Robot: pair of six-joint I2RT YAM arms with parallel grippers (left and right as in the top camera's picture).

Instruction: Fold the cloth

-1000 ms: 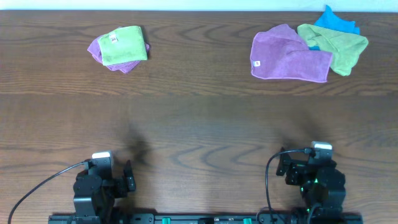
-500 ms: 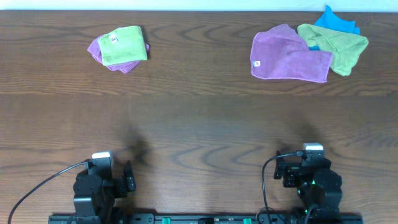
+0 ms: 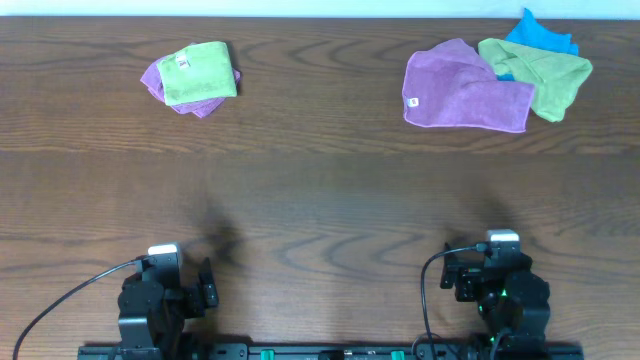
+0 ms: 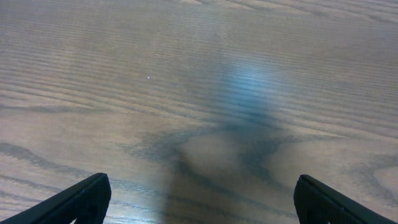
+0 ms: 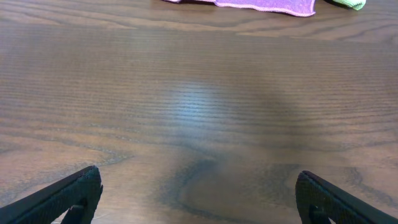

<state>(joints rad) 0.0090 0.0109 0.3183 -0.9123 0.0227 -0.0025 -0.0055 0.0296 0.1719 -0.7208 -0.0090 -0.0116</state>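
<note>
The cloth (image 3: 198, 72), bright lime green with a small white tag, lies folded on a purple cloth (image 3: 155, 80) at the far left of the table. Neither wrist view shows it. My left gripper (image 4: 199, 202) is open and empty over bare wood, its arm (image 3: 160, 290) drawn back at the near left edge. My right gripper (image 5: 199, 196) is open and empty too, its arm (image 3: 500, 285) at the near right edge. Both are far from the cloth.
At the far right lie a spread purple cloth (image 3: 465, 88), a duller yellow-green cloth (image 3: 545, 72) and a blue cloth (image 3: 540, 35) in an overlapping heap. The purple one's edge shows at the top of the right wrist view (image 5: 249, 4).
My right arm has shifted very slightly to the left and then stopped. The left arm and the cloths have not moved.
</note>
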